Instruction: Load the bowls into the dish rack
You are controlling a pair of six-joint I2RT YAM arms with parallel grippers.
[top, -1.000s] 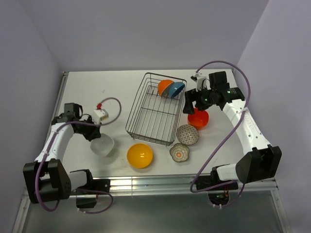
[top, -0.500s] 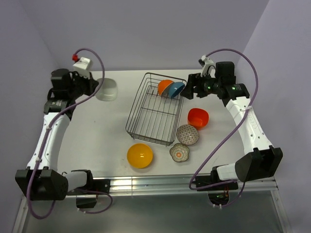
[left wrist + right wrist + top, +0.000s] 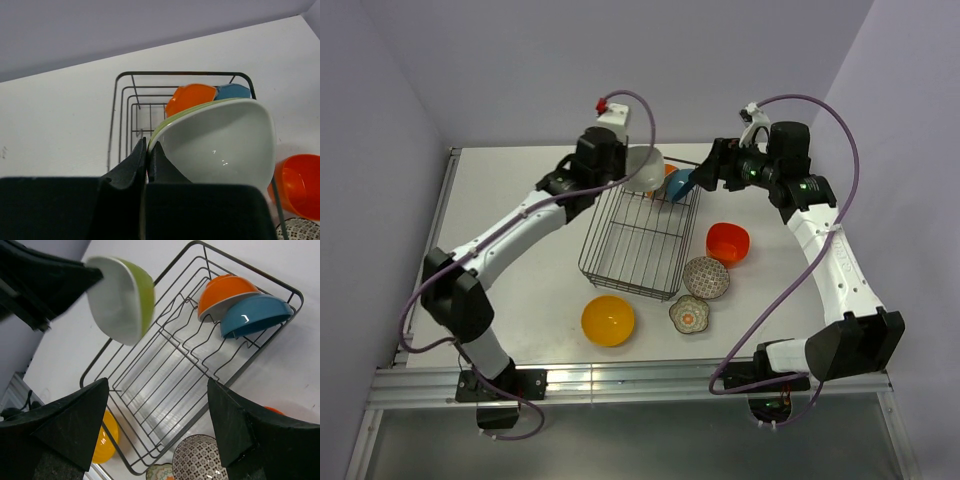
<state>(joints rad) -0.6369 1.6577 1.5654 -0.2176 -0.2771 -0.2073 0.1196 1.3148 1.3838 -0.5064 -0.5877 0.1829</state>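
My left gripper (image 3: 630, 172) is shut on the rim of the white-inside, green-outside bowl (image 3: 646, 167) and holds it tilted above the far end of the wire dish rack (image 3: 587, 245). In the left wrist view its fingertips (image 3: 140, 150) pinch that bowl (image 3: 220, 145). An orange bowl (image 3: 661, 178) and a blue bowl (image 3: 684, 185) stand on edge in the rack's far right corner. My right gripper (image 3: 714, 178) is open and empty, just right of them. In the right wrist view the held bowl (image 3: 122, 297) hangs over the rack (image 3: 150, 390).
On the table right of the rack lies a red-orange bowl (image 3: 728, 242), with a grey patterned bowl (image 3: 706, 277) and a small floral bowl (image 3: 689, 314) nearer. A yellow bowl (image 3: 608, 320) lies in front of the rack. Walls stand close behind and on both sides.
My left arm lifted the white bowl off the table at the left and swung it across to above the rack's far end. My right gripper rose away from the red-orange bowl.
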